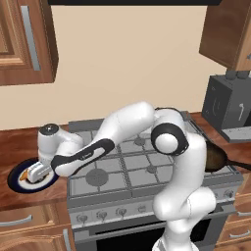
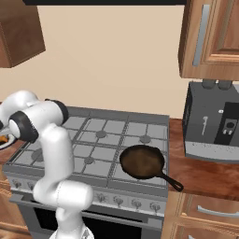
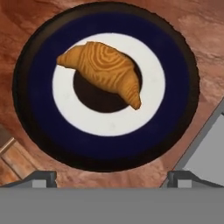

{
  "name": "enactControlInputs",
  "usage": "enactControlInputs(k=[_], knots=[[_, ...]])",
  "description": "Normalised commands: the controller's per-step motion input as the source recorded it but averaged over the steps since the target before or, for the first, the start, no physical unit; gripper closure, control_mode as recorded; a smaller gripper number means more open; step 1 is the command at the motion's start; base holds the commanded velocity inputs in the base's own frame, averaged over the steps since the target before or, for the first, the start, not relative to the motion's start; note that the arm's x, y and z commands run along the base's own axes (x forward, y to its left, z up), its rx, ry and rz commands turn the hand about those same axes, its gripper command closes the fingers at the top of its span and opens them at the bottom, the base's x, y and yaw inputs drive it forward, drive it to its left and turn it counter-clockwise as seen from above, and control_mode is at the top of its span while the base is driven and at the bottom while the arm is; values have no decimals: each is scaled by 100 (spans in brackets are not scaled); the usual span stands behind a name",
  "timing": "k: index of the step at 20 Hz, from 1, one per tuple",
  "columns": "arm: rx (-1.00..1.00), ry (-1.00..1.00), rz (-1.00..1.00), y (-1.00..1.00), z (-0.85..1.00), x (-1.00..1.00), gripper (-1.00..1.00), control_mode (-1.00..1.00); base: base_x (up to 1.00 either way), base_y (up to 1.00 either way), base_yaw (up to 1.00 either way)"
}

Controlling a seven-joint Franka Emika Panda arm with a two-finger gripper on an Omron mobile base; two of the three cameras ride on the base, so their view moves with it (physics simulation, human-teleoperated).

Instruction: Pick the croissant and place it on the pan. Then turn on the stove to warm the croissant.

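Gripper [image 3: 112, 177] fingertips spread wide apart, holding nothing, hovering over plate [image 3: 175, 109] on desk [image 1: 19, 142] left of stove [image 2: 107, 140]. Croissant [image 3: 105, 70] lies on plate's centre, overlapping white ring. Pan [image 2: 142, 162] sits on stove's front-right burner, well apart.

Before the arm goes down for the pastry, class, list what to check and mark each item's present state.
1. Golden crescent croissant lies on the blue-rimmed round plate: ok.
2. Gripper above the plate, fingertips apart, nothing held: ok.
3. Croissant centred between the fingertips: not ok, it sits off to one side.
4. Dark round frying pan on the grey gas stove, bowl free: ok.
5. Stove knobs off: cannot tell.
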Motion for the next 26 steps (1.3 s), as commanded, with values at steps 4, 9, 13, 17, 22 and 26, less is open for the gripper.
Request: enactControlInputs(k=[4,9,13,17,22,26], knots=[[-1,0,-7,40,0,15,-100,-100,0,0,0],[0,0,-5,32,0,19,-100,-100,0,0,0],[0,0,0,2,0,22,-100,-100,0,0,0],[0,0,0,-3,0,16,-100,-100,0,0,0],[0,0,2,-4,-8,16,-100,-100,0,0,0],[0,0,10,-4,-23,12,-100,-100,0,0,0]])
